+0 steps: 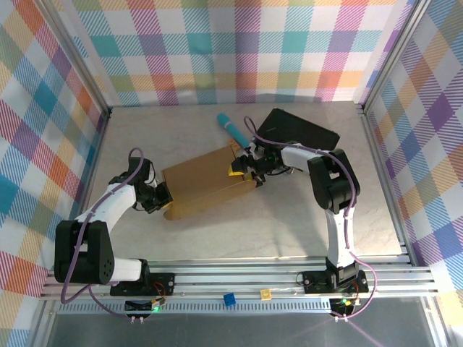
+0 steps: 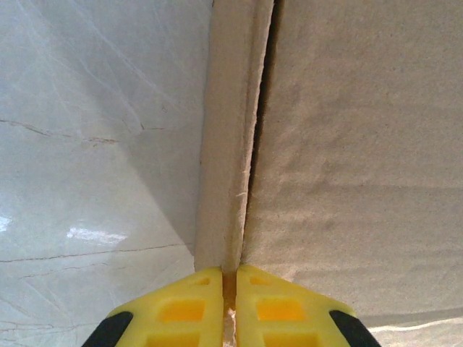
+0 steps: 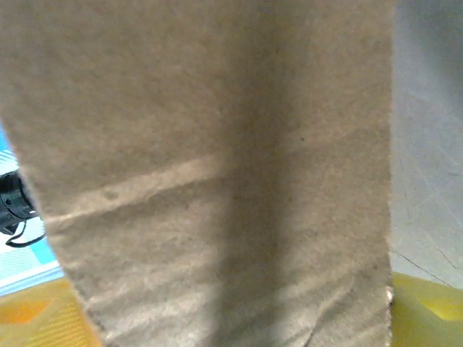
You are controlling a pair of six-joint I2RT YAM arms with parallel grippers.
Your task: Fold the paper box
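With the left fingers (image 2: 181,311) pinched shut on the left edge of the paper box (image 1: 202,184) at mid-counter (image 1: 289,231), steady it while the right fingers (image 3: 434,311), spread wide astride its right end, grip unclear, fold squarely along the crease.

A black rectangular case (image 1: 300,130) lies flat on the table (image 1: 217,238), beyond the right jaws and off to their right, near them but apart. A teal cylinder (image 1: 233,127) lies at a slant just beyond those same jaws, left of the case. The table is pale and marbled, with thin veins showing on the bare patch left of the left jaws. Well short of both jaws, a small blue block (image 1: 229,299) and a small yellow block (image 1: 265,293) sit apart on the metal rail (image 1: 217,275). Plaid walls (image 1: 231,50) stand round the table.
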